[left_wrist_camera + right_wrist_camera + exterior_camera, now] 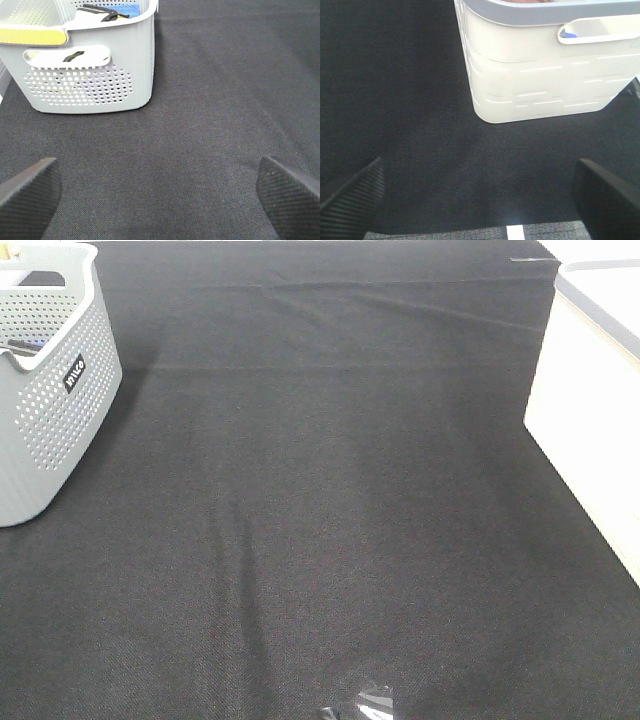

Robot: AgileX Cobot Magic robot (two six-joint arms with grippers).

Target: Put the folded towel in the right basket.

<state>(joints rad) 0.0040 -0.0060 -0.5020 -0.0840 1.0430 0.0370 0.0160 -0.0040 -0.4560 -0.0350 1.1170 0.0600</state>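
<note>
The right basket [590,390] is white with a grey rim and stands at the right edge of the black cloth; the right wrist view shows its side and handle slot [540,70]. No folded towel shows on the cloth in any view. My left gripper [160,200] is open and empty above the cloth, facing the grey basket. My right gripper [480,200] is open and empty, short of the white basket. Neither gripper shows in the high view.
A grey perforated basket [45,380] stands at the far left of the cloth, and in the left wrist view [90,65] it holds blue, black and yellow items. Black cloth [320,520] covers the table between the baskets.
</note>
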